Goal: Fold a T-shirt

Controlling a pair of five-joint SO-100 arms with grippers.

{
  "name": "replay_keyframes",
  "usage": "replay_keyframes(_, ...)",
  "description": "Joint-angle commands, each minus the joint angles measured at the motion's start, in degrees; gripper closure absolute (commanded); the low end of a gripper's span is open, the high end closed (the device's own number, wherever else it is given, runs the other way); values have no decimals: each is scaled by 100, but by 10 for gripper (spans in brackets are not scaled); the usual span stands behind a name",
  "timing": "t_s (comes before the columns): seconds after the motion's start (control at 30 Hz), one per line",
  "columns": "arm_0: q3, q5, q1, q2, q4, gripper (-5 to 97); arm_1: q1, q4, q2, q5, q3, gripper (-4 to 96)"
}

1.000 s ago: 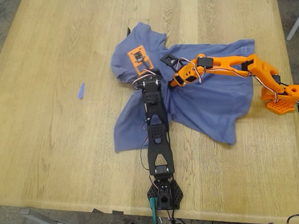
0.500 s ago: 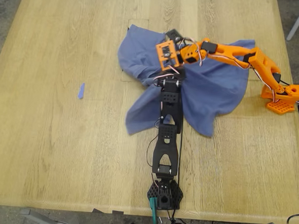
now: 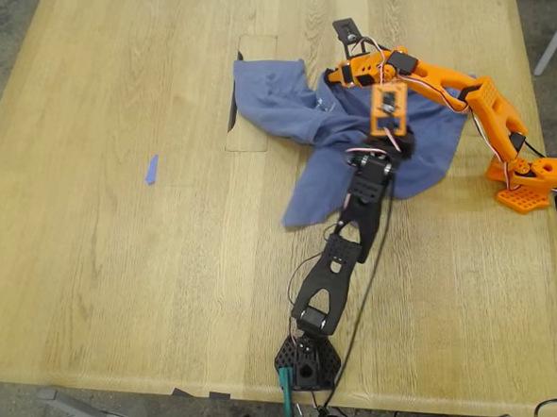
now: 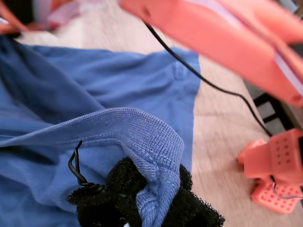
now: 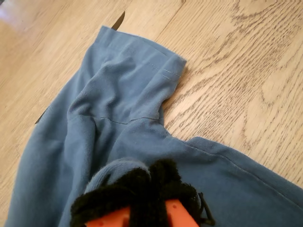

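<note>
The blue-purple T-shirt (image 3: 282, 104) lies bunched up on the wooden table, its print hidden. My first gripper (image 3: 387, 117), on the black arm, is shut on the ribbed collar edge (image 4: 151, 142) and holds it above the cloth; its black foam pads (image 4: 118, 189) clamp the fold. My second gripper (image 3: 344, 72), on the orange arm, is shut on another fold of the T-shirt (image 5: 118, 94) beside a sleeve (image 5: 137, 61). The two grippers are close together over the shirt's far side, toward the exterior view's right.
A tiny blue scrap (image 3: 150, 169) lies on the table (image 3: 92, 258) at the exterior view's left. The orange arm's base (image 3: 527, 179) stands at the right edge, the black arm's base (image 3: 307, 363) at the near edge. A rectangular inset (image 3: 250, 125) marks the tabletop beside the shirt.
The black arm's gripper moved toward the exterior view's right and the orange arm's farther back, dragging the shirt with them. The shirt bunched up and shifted right; its near hem left the middle of the table.
</note>
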Motion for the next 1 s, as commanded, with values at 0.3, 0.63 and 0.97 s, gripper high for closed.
replay_keyframes(0.3, -237, -70, 334, -1072, -817, 918, -9, -132, 255, 123, -343, 915)
replay_keyframes(0.63, -211, 378, 387, -1635, -483, 509, 9, 53, 299, 141, -334, 915)
replay_keyframes(0.97, -220, 1714, 352, -1714, -431, 186, -26, 246, 299, 132, -457, 915)
